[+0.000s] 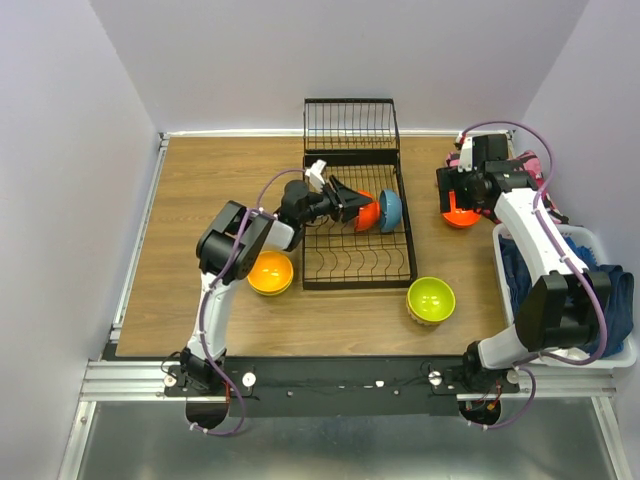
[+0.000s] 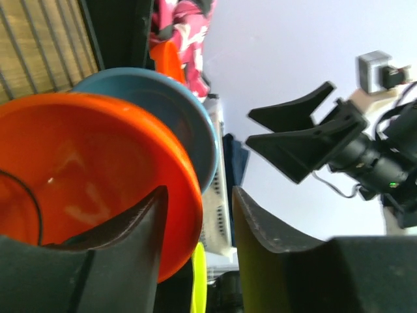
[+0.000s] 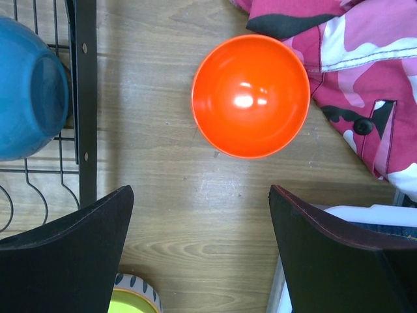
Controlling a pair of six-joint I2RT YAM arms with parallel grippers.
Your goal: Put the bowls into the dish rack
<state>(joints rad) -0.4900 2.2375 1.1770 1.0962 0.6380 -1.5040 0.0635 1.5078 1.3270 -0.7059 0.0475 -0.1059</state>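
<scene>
The black wire dish rack (image 1: 318, 262) stands mid-table. In it a red-orange bowl (image 1: 367, 213) stands on edge against a blue bowl (image 1: 389, 210). My left gripper (image 1: 350, 203) is open and straddles that red-orange bowl's rim (image 2: 85, 182): one finger lies inside the bowl, the other is outside with a gap to it. The blue bowl (image 2: 176, 111) is just behind. My right gripper (image 1: 458, 195) is open and empty (image 3: 201, 195) above a second red-orange bowl (image 3: 251, 94) on the table right of the rack. A yellow-orange bowl (image 1: 270, 272) and a lime green bowl (image 1: 431, 299) sit on the table.
A white laundry basket (image 1: 575, 235) with blue clothes stands at the right edge. Pink patterned cloth (image 3: 352, 65) lies beside the second red-orange bowl. The rack's taller wire basket section (image 1: 350, 125) is at the far end. Walls enclose the table's sides and back.
</scene>
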